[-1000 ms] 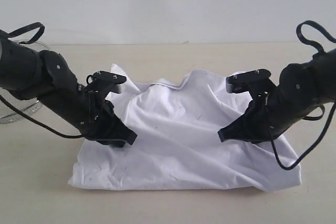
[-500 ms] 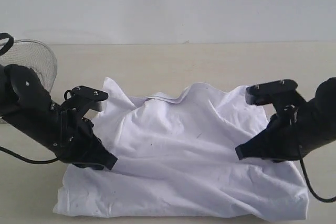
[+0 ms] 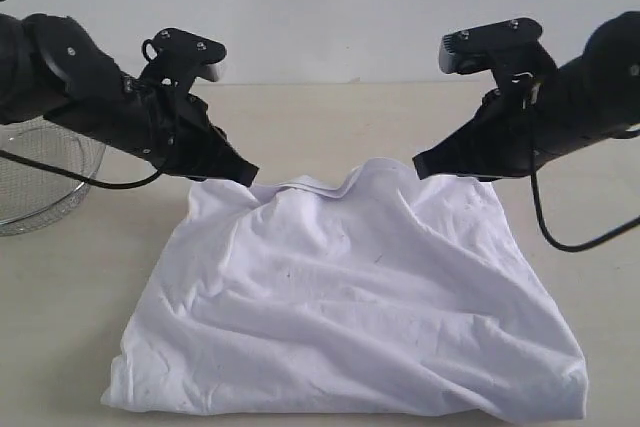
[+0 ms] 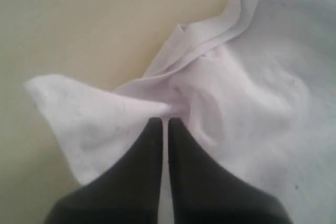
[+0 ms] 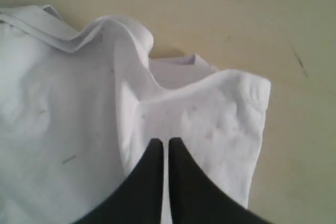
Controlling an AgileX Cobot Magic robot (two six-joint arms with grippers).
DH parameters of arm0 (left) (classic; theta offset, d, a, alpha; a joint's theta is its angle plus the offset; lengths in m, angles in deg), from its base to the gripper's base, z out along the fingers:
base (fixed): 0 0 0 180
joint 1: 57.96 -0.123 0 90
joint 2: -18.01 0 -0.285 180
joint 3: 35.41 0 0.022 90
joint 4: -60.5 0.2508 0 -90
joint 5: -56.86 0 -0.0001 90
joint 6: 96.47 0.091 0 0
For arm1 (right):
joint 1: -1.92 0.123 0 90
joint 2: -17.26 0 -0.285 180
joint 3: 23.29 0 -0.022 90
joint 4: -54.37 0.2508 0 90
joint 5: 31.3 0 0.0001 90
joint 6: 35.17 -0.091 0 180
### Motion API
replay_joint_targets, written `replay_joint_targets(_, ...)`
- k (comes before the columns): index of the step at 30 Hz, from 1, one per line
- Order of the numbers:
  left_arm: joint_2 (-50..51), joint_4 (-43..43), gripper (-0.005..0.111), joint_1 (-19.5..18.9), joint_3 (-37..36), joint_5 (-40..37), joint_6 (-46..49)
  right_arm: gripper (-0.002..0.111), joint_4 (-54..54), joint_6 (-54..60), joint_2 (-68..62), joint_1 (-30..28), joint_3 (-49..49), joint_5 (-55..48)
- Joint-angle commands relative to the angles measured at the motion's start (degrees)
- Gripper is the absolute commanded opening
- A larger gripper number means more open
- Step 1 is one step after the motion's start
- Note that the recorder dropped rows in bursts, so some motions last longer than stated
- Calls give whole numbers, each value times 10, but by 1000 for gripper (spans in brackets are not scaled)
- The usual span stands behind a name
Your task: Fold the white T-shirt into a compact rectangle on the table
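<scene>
**Empty grippers above shirt's far corners**

Pale beige table point(image 3: 330, 112) w/ small dark specks, filling most of ext. view; white shirt point(image 3: 340, 317) spread mid-table, wrinkled, plain side up, faint dark flecks on cloth; near edge rounded like a fold, running almost full width; far edge wavy w/ a collar-like band at centre. Round wire-mesh basket point(image 3: 40, 187) at far left on table, apart from shirt. L gripper point(image 3: 243, 175) angled down to shirt's far-left corner, clear of cloth; in L wrist view, L gripper point(image 4: 164, 121) w/ jaws pressed together on nothing, creased shirt point(image 4: 247, 103) below tips, a loose flap lying beside on table point(image 4: 79, 24). R gripper point(image 3: 424, 165) mirrored at far-right corner; in R wrist view, R gripper point(image 5: 164, 141) likewise narrow, shut and empty above a layer of shirt point(image 5: 210, 119), thin white sliver showing between jaws; squared corner of that layer just beside tips, table point(image 5: 294, 35) beyond; both grippers well apart, roughly level w/ each other.
</scene>
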Motion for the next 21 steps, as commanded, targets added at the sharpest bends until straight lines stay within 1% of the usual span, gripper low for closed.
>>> replay_joint_targets(1, 55, 3, 4, -1, 46, -16, 22, 0, -6, 32, -69, -1, -56, -26)
replay_joint_targets(3, 75, 3, 4, -1, 64, -21, 23, 0, -6, 38, -98, -1, -79, -41)
replay_joint_targets(5, 89, 3, 4, -1, 79, -47, 23, 0, -5, 38, -123, -1, -97, -50)
replay_joint_targets(7, 101, 3, 4, -1, 86, -56, 23, 0, -3, 38, -137, -1, -105, -49)
replay_joint_targets(11, 124, 3, 4, -5, 88, -16, 27, 0, -3, 37, -158, -1, -107, -28)
replay_joint_targets(14, 152, 3, 4, -13, 101, -38, 27, 0, -5, 35, -172, -1, -107, -17)
replay_joint_targets(18, 174, 3, 4, -21, 105, -28, 20, 0, -8, 25, -185, -2, -107, 19)
replay_joint_targets(21, 175, 3, 4, -27, 105, -27, 15, 0, -8, 12, -192, -15, -107, 41)
